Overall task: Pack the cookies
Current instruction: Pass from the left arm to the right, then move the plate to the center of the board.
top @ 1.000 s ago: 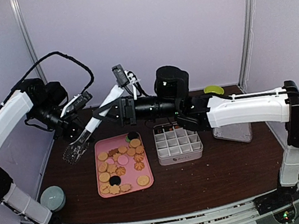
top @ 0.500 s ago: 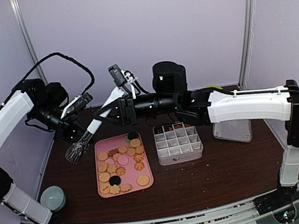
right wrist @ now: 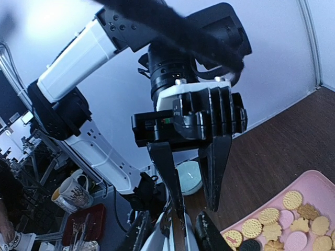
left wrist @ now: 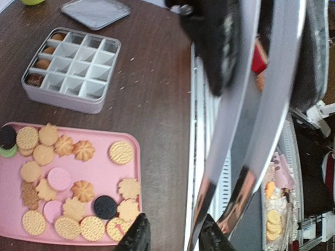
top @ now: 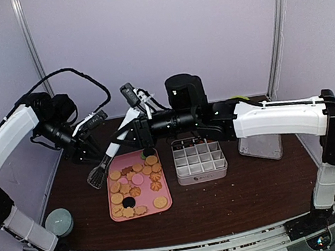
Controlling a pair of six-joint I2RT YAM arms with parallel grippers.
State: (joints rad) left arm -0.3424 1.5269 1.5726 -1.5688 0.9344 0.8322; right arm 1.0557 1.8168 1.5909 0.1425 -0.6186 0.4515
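Handing over the long silver metal tongs (top: 101, 170) in mid-air at the far left of the dark brown table (top: 254, 188). Straddling the blades with the left gripper (left wrist: 175, 238), fingers apart and no longer pinching. Closing on the handle end with the right gripper (right wrist: 172, 232), fingers pressed in from both sides, seemingly clamped.

Judged best practice:
- Confirm a firm right-hand hold before drawing the left away.
- Back the left out along its own line, without nudging the blades.
- Keep the scalloped tips level and above the food.

Lying flat on the pink rectangular plastic tray (left wrist: 104, 170), near left of centre and just beneath the tongs: the cookies (top: 135, 184), mostly golden. Already sitting in the far cells of the grey gridded tin (left wrist: 63, 102), just right of the tray: a few brown ones.

Crowding the handover: both wrists, very close together. Standing well clear: the clear lid (top: 260, 148) at right and the pale green round cup (top: 58, 222) at near left.
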